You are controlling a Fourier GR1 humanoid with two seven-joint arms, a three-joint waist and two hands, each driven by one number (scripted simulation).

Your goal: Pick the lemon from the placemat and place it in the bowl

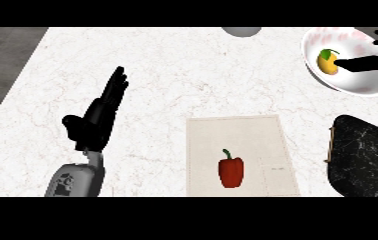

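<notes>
Left robot hand (100,115) rests over the surface (184,69), fingers straight and pressed together, holding nothing. Wide bare room lies ahead of it and to its right; the surface's left edge runs close on its other side.

Right of that hand: placemat (244,134) carrying a red pepper (231,170), no lemon on it.

Far right: bowl (354,86) hard against the view's edge. Lemon (328,61) sits inside it, with the right robot hand (358,64) reaching in and touching it; only dark fingers show, so cannot tell pinch or release.

Risks, as judged: withdrawing with fingers caught on the lemon could drag it out; a sideways exit could knock the rim. A dark marbled object (358,156) below the bowl narrows the way back.
</notes>
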